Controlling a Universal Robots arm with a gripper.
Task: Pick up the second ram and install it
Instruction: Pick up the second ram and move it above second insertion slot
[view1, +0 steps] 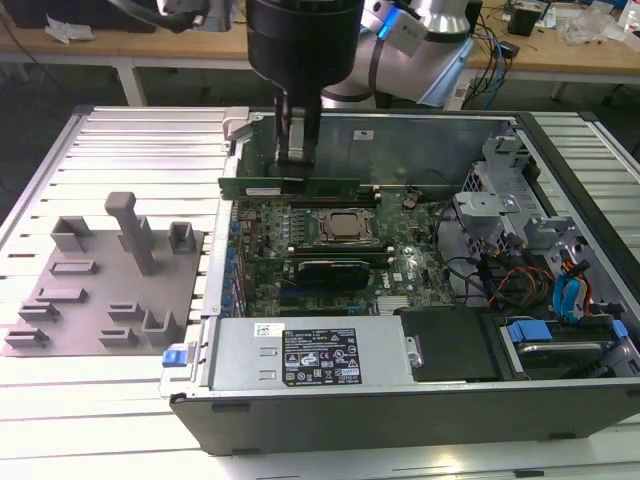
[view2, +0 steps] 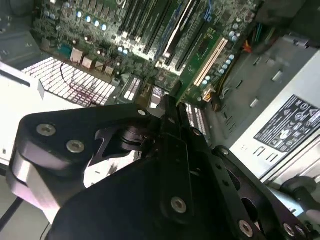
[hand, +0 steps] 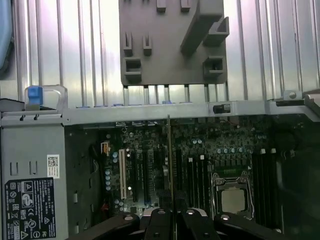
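– Gripper (view1: 297, 165) first: what does it hold?

– It is clamped on the second ram (view1: 330, 188), gripping the stick's upper edge near its middle. The fingers point straight down.

– How does the stick lie?

– It stands on edge and level, its long side running left to right in the exterior view. It is above the open computer case (view1: 400, 410), over the far part of the motherboard (view1: 400, 265).

– And against the CPU socket (view1: 346, 228)?

– It is just behind the socket in the exterior view. In the first wrist view the second ram (hand: 169, 160) shows edge-on as a thin line rising from the gripper (hand: 172, 216), with the CPU socket (hand: 232, 196) to one side and long slots on the other.

– Is it seated in a slot?

– No, it hangs clear above the board.

– What lies outside the case?

– A gray plate (view1: 100, 300) with posts and slots lies on the slatted table (view1: 120, 140), at the exterior view's left and apart from the case.

– Anything at the near side?

– A power supply (view1: 240, 350) with a dark label runs along the case's near wall.
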